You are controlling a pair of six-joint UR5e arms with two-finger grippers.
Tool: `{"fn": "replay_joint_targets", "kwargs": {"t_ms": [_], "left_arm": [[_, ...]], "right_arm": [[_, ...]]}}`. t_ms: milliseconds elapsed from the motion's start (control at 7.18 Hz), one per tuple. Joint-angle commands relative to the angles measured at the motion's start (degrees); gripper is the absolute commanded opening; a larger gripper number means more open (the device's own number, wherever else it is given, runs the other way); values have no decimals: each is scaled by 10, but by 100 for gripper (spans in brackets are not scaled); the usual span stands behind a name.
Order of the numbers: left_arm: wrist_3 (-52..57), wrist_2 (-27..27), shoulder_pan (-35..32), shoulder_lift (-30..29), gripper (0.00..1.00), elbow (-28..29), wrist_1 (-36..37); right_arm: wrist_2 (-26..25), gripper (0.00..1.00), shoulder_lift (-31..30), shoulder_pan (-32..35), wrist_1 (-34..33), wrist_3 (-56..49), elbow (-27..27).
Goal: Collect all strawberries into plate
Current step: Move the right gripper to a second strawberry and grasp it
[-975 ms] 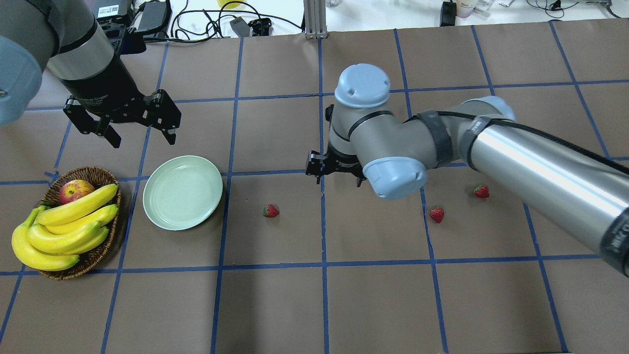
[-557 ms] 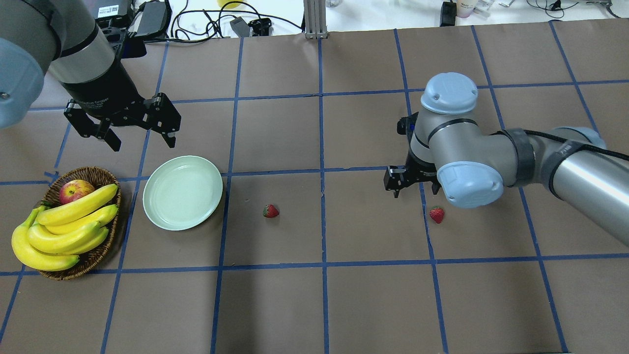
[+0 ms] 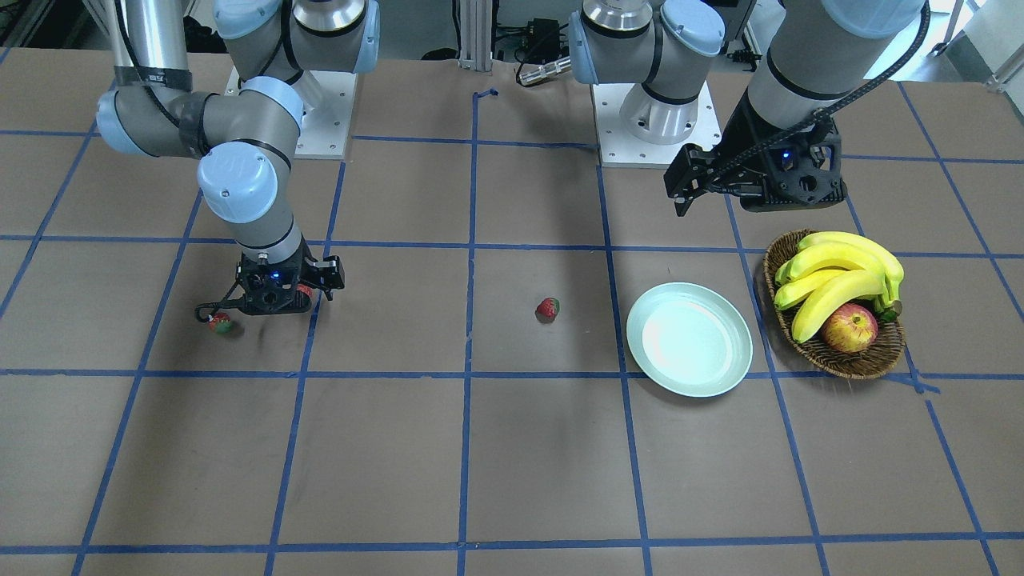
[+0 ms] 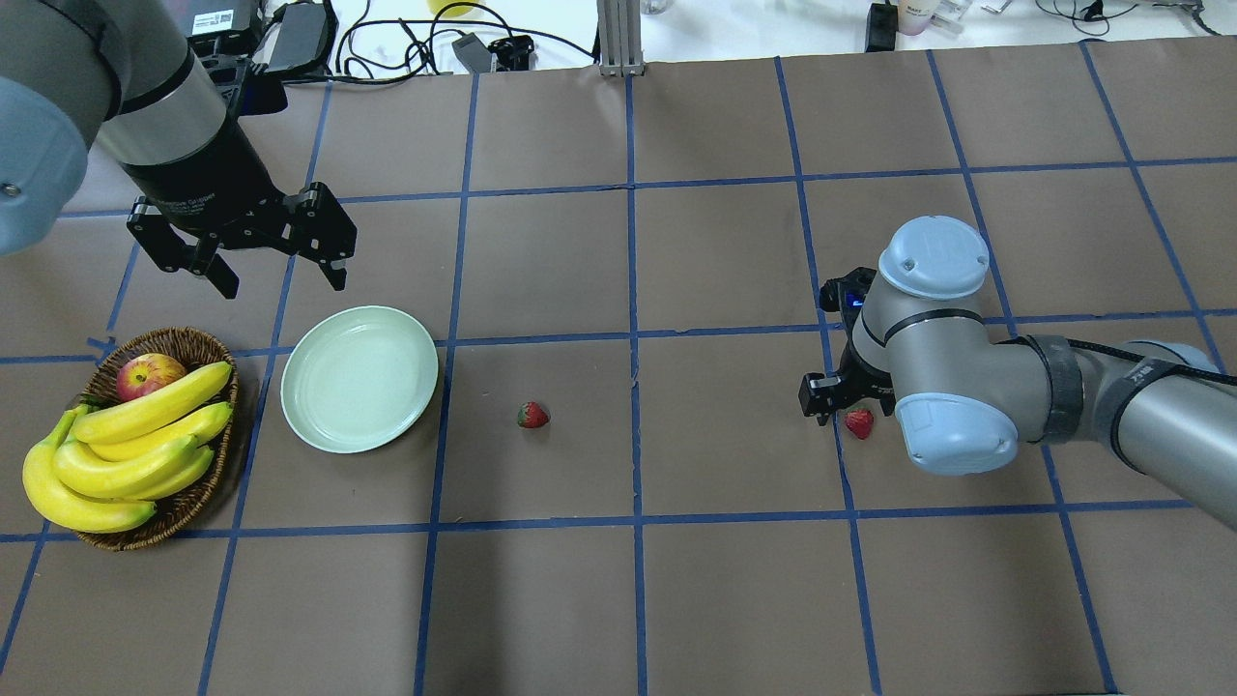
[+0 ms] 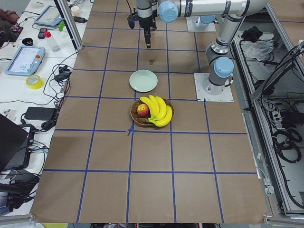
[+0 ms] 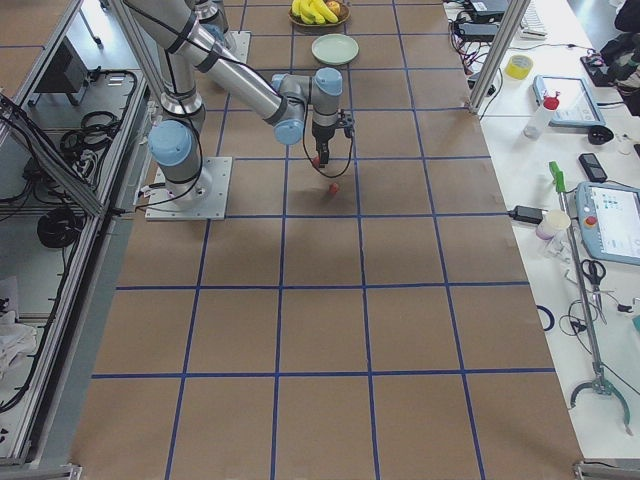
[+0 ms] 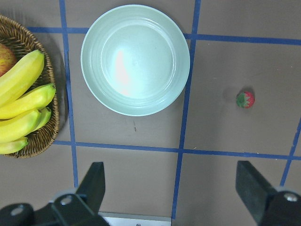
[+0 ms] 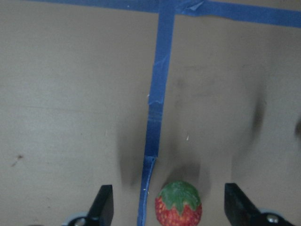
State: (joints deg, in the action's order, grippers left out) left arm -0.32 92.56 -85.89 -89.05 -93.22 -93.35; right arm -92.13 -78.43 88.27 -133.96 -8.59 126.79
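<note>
The pale green plate (image 4: 359, 379) lies empty on the left in the overhead view, on the right in the front view (image 3: 690, 339), and also shows in the left wrist view (image 7: 135, 60). One strawberry (image 4: 532, 415) lies right of it on the table (image 3: 548, 308) (image 7: 245, 99). My right gripper (image 8: 171, 217) is open, low over a second strawberry (image 4: 858, 422) that sits between its fingers (image 8: 104, 207) without touching them (image 8: 178, 211). A third strawberry (image 3: 220, 322) lies just beyond that gripper (image 3: 285, 294), hidden under the arm in the overhead view. My left gripper (image 4: 282, 278) is open and empty, above the table behind the plate.
A brown wicker basket (image 4: 193, 340) with bananas (image 4: 126, 445) and an apple (image 4: 150, 375) stands left of the plate. Blue tape lines (image 4: 633, 338) grid the brown table. Cables and boxes (image 4: 300, 34) lie along the far edge.
My right arm has swung right and back toward the robot, and its open gripper has come down over the second strawberry. The left gripper has barely moved.
</note>
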Motion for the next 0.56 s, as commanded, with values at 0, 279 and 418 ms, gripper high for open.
{"fn": "replay_joint_targets", "kwargs": {"t_ms": [0, 279, 418], "left_arm": [[-2, 0, 0, 0, 100, -1, -2], [-3, -1, 0, 0, 100, -1, 0], [-3, -1, -1, 0, 100, -1, 0]], "right_arm": [[-1, 7, 0, -1, 22, -38, 0], [-2, 0, 0, -1, 23, -41, -2], [-7, 0, -3, -1, 26, -33, -5]]}}
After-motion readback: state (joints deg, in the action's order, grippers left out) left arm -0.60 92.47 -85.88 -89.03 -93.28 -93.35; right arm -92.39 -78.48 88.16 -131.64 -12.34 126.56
